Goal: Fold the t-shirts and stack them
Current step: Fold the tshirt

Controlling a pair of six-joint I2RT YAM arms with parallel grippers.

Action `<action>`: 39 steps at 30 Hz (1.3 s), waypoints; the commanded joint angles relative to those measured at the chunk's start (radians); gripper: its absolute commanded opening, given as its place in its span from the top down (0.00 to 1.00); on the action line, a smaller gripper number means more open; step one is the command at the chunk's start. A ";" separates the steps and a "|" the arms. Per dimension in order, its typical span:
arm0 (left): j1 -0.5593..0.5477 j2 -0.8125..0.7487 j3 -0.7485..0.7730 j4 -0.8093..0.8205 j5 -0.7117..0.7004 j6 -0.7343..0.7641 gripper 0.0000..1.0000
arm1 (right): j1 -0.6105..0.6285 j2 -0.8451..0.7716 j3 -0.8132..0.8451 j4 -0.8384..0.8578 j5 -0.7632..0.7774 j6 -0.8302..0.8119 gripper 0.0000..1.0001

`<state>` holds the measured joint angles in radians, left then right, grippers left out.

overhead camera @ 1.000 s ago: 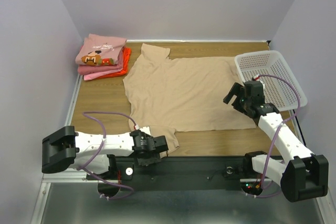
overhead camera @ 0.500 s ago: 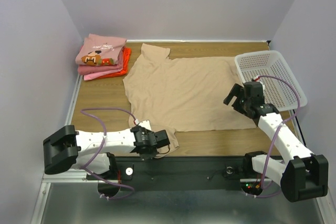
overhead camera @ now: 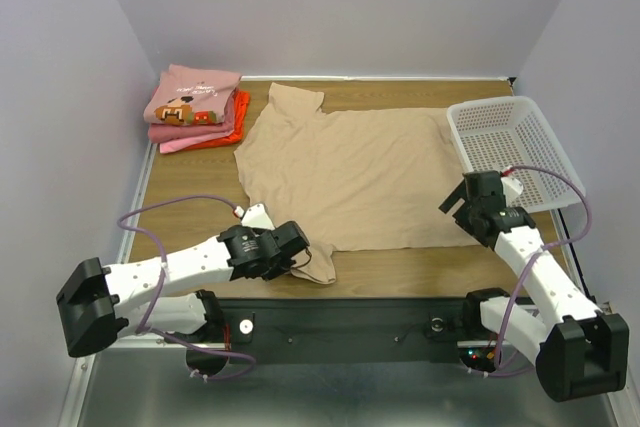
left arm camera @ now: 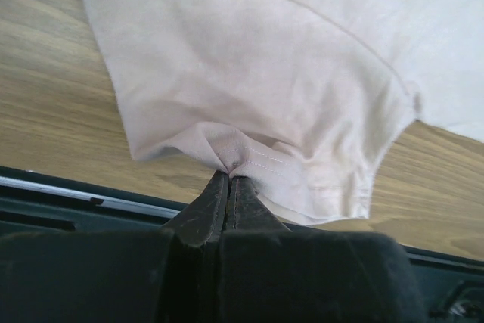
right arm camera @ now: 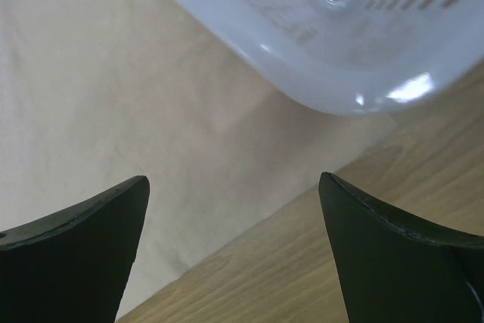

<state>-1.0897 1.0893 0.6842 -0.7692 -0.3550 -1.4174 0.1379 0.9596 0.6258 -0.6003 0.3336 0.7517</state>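
Observation:
A tan t-shirt lies spread flat across the middle of the wooden table. My left gripper is shut on the hem of its near sleeve, and the cloth bunches at the closed tips. My right gripper hovers open over the tan t-shirt's near right corner, with nothing between its fingers. Three folded t-shirts sit stacked at the back left: a dusty pink one with a graphic on top, a lighter pink one and an orange-red one beneath.
A white mesh basket stands at the right edge of the table, its rim just beyond my right gripper. Bare wood shows left of the tan shirt. The black rail runs along the near edge.
My left gripper has shut on the near sleeve and drawn it slightly up and back. My right gripper has dropped down toward the shirt's near right corner.

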 commanded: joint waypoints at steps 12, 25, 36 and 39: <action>0.030 -0.028 -0.058 0.185 0.002 0.176 1.00 | -0.034 -0.039 -0.060 -0.162 0.200 0.305 0.00; 0.042 -0.049 -0.077 0.191 -0.001 0.184 1.00 | -0.034 0.145 -0.127 0.026 0.122 0.287 0.12; 0.051 -0.098 -0.071 0.146 -0.016 0.169 1.00 | -0.035 0.143 -0.169 0.079 0.107 0.279 0.46; 0.050 -0.112 -0.075 0.134 -0.007 0.160 1.00 | -0.037 0.131 -0.175 0.080 0.082 0.275 0.62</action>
<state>-1.0451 1.0054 0.6136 -0.5880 -0.3321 -1.2396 0.1093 1.0973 0.4850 -0.6147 0.4706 1.0061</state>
